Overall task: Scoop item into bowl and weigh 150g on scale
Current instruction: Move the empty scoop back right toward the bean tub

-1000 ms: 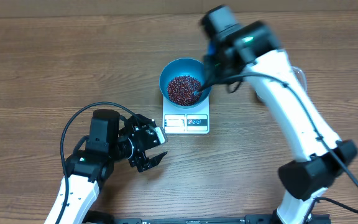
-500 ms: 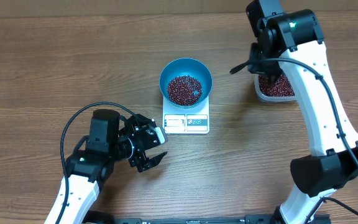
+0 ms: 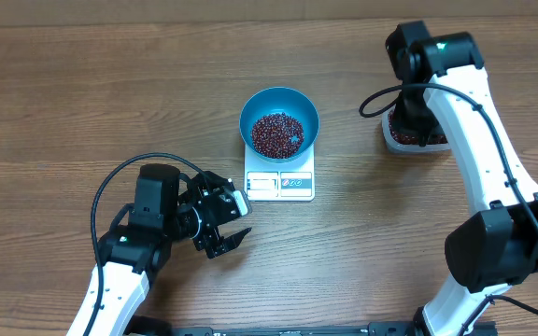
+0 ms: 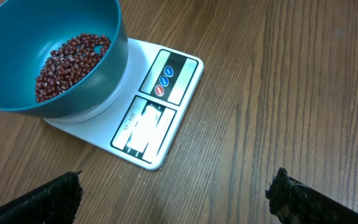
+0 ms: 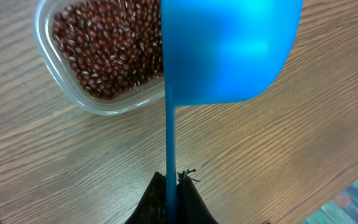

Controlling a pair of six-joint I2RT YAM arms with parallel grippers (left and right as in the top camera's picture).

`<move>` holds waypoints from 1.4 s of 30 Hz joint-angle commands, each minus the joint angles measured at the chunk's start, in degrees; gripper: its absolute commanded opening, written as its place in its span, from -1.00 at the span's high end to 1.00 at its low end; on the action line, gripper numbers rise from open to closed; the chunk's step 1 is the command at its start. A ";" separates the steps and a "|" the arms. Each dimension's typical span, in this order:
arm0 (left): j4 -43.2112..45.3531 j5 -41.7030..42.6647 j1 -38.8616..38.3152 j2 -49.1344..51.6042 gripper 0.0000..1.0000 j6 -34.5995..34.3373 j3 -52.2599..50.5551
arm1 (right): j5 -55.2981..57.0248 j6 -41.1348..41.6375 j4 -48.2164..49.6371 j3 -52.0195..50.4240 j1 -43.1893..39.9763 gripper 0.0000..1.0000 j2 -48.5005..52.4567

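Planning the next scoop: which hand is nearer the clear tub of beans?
Right. The right hand, gripping the blue scoop, is at the tub, with the scoop over its edge. The left hand is open and far off, on the other side of the scale.

The bench (image 3: pixel 82 93) is matt, grained brown wood. The bowl (image 4: pixel 104 74) is smooth teal plastic, the scale (image 4: pixel 151 127) glossy white plastic. In the right gripper (image 5: pixel 171 193), the scoop (image 5: pixel 229 50) is shiny blue plastic.

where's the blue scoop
In the right wrist view the blue scoop is held in the right hand, its cup over the edge of the clear tub, right of the scale.
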 commanded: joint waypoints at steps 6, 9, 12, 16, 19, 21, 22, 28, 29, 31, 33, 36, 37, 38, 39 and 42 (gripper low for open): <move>0.00 0.92 0.31 0.39 -0.99 1.07 -0.24 | -0.46 1.33 4.70 -6.40 -0.07 0.93 -1.40; 0.00 0.92 0.31 0.39 -0.99 1.07 -0.24 | -1.03 1.33 6.21 -7.74 -0.17 0.93 -1.40; 0.00 0.92 0.31 0.39 -0.99 1.07 -0.24 | -1.53 1.33 7.67 -8.52 -0.17 0.93 -1.38; 0.00 0.92 0.31 0.39 -0.99 1.07 -0.24 | -1.90 1.33 8.39 -9.29 -0.17 0.93 -0.68; 0.00 0.92 0.31 0.39 -0.99 1.07 -0.24 | -1.90 1.33 8.04 -9.51 -0.22 0.93 0.90; 0.00 0.92 0.31 0.39 -0.99 1.07 -0.24 | -1.90 1.33 7.89 -9.51 -0.22 0.92 2.36; 0.00 0.92 0.31 0.39 -0.99 1.07 -0.24 | -1.88 1.33 7.93 -9.51 -0.22 0.93 2.84; 0.00 0.92 0.31 0.39 -0.99 1.07 -0.24 | -1.88 1.33 8.28 -9.51 -0.24 0.93 4.35; 0.00 0.92 0.31 0.39 -0.99 1.07 -0.24 | -1.88 1.33 8.28 -9.51 -0.28 0.93 4.68; 0.00 0.92 0.31 0.39 -0.99 1.07 -0.24 | -1.88 1.33 8.28 -9.51 -0.50 0.93 5.49; 0.00 0.92 0.31 0.39 -0.99 1.07 -0.24 | -1.88 1.33 8.28 -9.51 -0.92 0.93 6.40; 0.00 0.92 0.31 0.39 -0.99 1.07 -0.24 | -1.88 1.33 8.33 -9.51 -1.49 0.93 7.87; 0.00 0.92 0.31 0.39 -0.99 1.07 -0.24 | -1.88 1.33 8.28 -9.51 -1.57 0.93 8.07; 0.00 0.92 0.31 0.39 -0.99 1.07 -0.24 | -1.88 1.31 8.31 -9.51 -1.60 0.93 8.50; 0.00 0.92 0.31 0.39 -1.00 1.07 -0.24 | -1.90 1.33 8.31 -9.51 -1.60 0.93 8.76; 0.00 0.92 0.31 0.39 -0.99 1.07 -0.24 | -1.92 1.27 8.33 -9.51 -1.60 0.93 9.42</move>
